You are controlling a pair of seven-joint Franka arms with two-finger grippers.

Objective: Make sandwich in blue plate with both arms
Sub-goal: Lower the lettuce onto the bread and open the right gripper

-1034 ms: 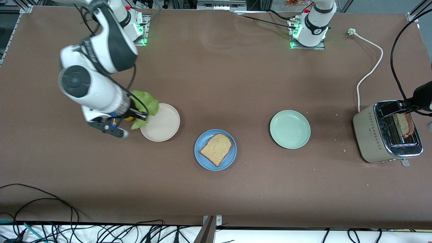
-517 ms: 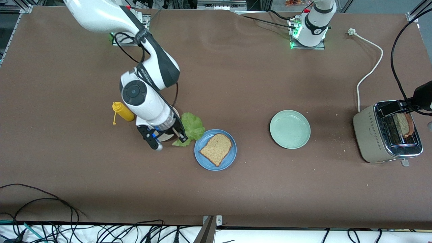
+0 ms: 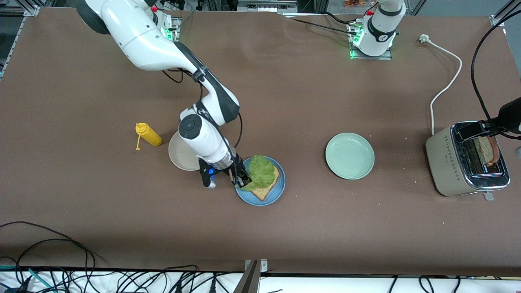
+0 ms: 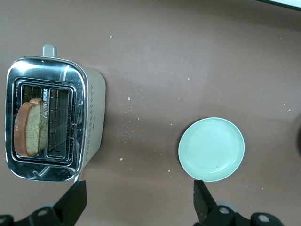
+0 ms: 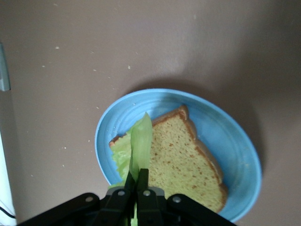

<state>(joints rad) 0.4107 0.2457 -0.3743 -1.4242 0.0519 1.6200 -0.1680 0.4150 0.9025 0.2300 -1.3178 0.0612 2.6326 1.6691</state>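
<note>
Now right end effector clamped on lettuce leaf over bread slice in blue plate; left end effector spread wide, waiting above toaster.

Blue plate, medium blue, bore a speckled tan-brown bread slice with darker crust, under a bright green lettuce leaf. Neighbouring plates were beige and pale green. The squeeze bottle was yellow, the toaster silver-beige with a diamond motif, the table brown.
</note>
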